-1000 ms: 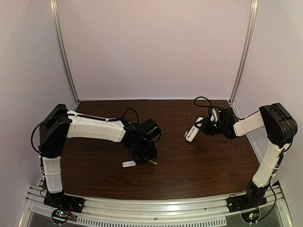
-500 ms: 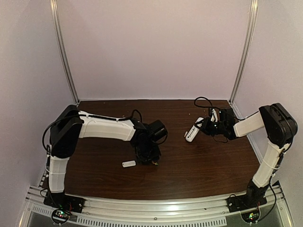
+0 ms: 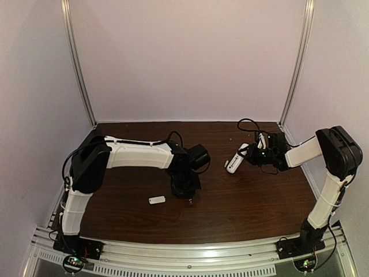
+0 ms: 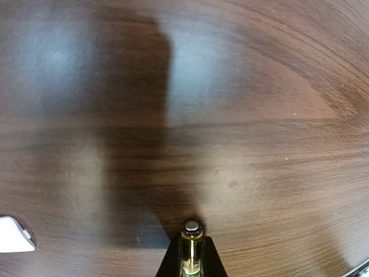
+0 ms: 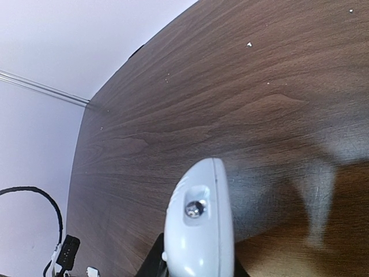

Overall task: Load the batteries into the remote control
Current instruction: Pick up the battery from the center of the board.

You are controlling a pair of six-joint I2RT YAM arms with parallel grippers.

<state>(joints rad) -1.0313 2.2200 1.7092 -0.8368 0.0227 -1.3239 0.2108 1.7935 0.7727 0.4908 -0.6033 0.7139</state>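
In the left wrist view a thin golden battery (image 4: 192, 229) stands end-on between the two black fingers of my left gripper (image 4: 192, 241), which is shut on it just over the dark wooden table. From above, that gripper (image 3: 188, 193) points down at mid-table and hides all but a small end of the battery. The white remote control (image 3: 235, 160) is held off the table at the right, with my right gripper (image 3: 252, 156) shut on its near end. In the right wrist view the remote control (image 5: 199, 225) points away from the camera, its rounded tip with a small recessed bulb showing.
A small flat white cover piece (image 3: 157, 200) lies on the table left of the left gripper; its corner (image 4: 14, 235) also shows in the left wrist view. Metal frame posts (image 3: 78, 63) and white walls close in the table. A black cable (image 3: 247, 123) loops behind the right wrist.
My left arm has swung to the right and come down over the battery that lay on the table, and its fingers have closed on it. The right arm and remote have stayed still.
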